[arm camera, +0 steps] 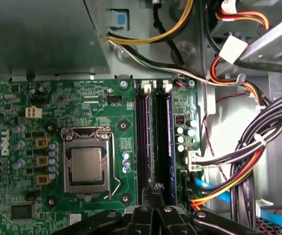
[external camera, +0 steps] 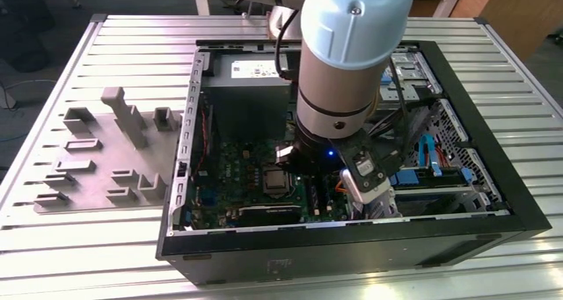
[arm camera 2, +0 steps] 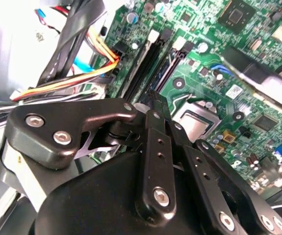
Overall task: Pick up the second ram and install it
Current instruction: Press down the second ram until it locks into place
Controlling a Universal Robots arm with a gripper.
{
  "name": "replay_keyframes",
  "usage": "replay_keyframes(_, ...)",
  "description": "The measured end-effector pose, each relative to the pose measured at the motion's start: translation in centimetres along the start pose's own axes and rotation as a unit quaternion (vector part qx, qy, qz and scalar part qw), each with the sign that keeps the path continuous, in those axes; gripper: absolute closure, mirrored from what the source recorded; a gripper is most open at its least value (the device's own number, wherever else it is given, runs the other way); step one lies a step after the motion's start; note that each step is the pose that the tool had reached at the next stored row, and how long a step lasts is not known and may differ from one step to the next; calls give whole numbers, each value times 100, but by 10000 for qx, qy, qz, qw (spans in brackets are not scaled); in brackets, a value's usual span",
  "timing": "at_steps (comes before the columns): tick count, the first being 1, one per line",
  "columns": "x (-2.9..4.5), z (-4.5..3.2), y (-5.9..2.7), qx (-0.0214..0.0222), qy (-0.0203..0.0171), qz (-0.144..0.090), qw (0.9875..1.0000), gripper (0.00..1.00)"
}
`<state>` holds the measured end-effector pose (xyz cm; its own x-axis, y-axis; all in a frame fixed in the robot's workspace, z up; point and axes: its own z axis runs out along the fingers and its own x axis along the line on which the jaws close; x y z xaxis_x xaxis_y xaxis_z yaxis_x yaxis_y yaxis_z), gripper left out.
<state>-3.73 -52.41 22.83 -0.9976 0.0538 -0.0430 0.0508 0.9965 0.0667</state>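
1. You are looking at the second ram (arm camera: 169, 142), a long, narrow blue-green circuit-board stick. It is standing on edge in the black slot rail that lies farther from the silver square processor socket (arm camera: 86, 164). From these pictures you cannot be sure that it is fully seated.
2. Its long axis is running along the rail, straight away from the black fingers (arm camera: 155, 188). They are hovering over the near end of the two rails, just beside the stick and between it and the neighbouring black slot rail (arm camera: 141, 142).
3. In both wrist views the fingers (arm camera 2: 153, 100) are sitting drawn together, tips nearly meeting, with nothing visibly held between them.
4. You are working over the green motherboard (arm camera: 121, 98), a hard surface crowded with small parts, inside the open black computer case (external camera: 352, 247) lying on the ribbed metal tabletop (external camera: 88, 247).
5. Room is tight: a bundle of black, orange and yellow cables (arm camera: 258, 147) is crowding the stick's far side, and the grey-white arm (external camera: 352, 49) is reaching down into the case.
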Motion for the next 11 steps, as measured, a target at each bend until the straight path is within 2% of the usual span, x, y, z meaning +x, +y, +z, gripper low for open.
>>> replay_keyframes(11, 1, 78, -53, 5, 1, 0, 10000, 89)
